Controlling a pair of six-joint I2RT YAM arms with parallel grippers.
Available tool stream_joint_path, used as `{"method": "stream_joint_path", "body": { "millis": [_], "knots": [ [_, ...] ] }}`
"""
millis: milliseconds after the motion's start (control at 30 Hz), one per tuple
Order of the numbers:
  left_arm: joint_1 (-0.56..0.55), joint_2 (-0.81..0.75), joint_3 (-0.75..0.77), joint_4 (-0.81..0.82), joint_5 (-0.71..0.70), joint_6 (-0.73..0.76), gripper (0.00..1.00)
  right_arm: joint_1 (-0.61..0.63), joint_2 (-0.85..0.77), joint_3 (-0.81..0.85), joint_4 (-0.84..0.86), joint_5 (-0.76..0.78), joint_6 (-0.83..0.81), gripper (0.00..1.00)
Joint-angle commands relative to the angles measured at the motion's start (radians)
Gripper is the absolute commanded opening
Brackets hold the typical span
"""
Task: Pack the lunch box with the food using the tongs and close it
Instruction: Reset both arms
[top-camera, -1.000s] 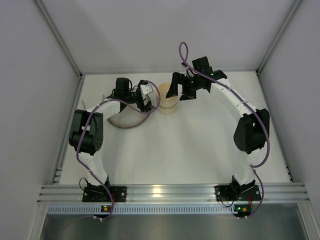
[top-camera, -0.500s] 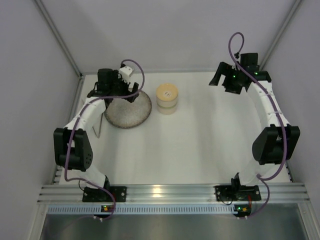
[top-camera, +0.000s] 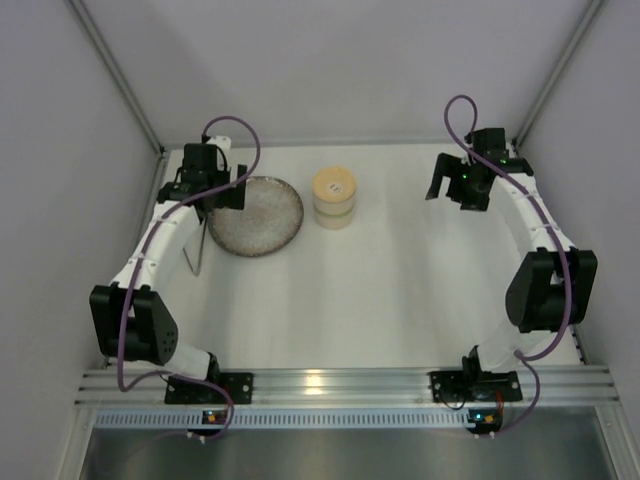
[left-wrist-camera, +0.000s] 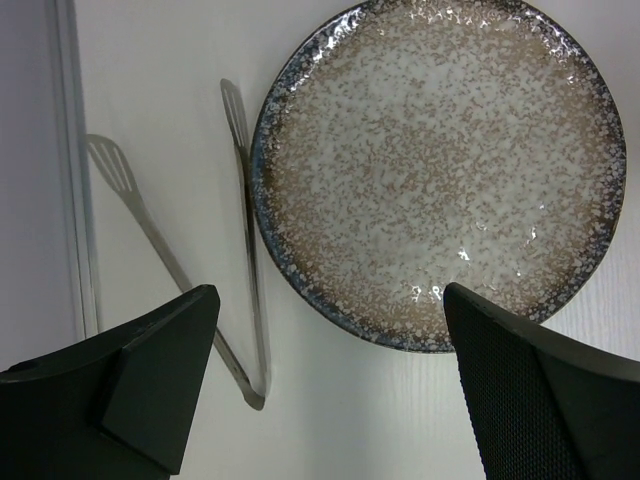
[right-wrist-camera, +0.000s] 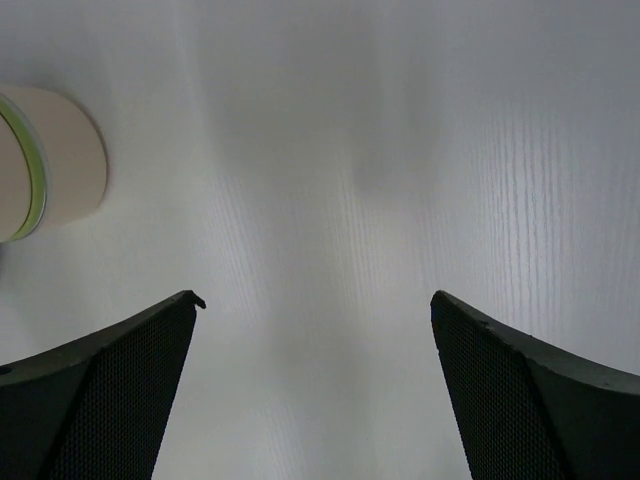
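I read the left gripper (top-camera: 205, 194) at the far left corner of the table (top-camera: 400, 290), jaws spread wide and holding nothing. It hangs above the left rim of the plate (top-camera: 262, 216). The tongs (left-wrist-camera: 245, 250) lie flat between the plate and the table's left edge, with the joined end toward the near edge and both tips toward the far edge. One arm runs right along the plate's rim; I cannot tell whether they touch. The right gripper (top-camera: 452, 188) sits near the far right corner, jaws equally wide and empty. The lunch box (top-camera: 334, 197) stands by the middle of the far edge, just right of the plate and clear of it. It is stacked, with the tan lid on top and a green band beneath.
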Motion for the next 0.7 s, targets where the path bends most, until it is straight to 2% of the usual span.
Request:
{"method": "stream_joint_path", "body": {
  "millis": [0,267,667],
  "knots": [
    [0.000,-0.089,-0.032,-0.012,-0.078,-0.034,0.99,-0.009,-0.046,0.005,0.055,-0.001,-0.030,1.00],
    [0.000,-0.110,-0.057,0.022,-0.114,-0.014,0.99,-0.009,-0.057,0.011,0.062,-0.010,-0.038,0.99],
    [0.000,-0.123,-0.080,0.025,-0.072,-0.026,0.99,-0.009,-0.123,-0.054,0.105,-0.016,-0.064,0.99]
  ]
}}
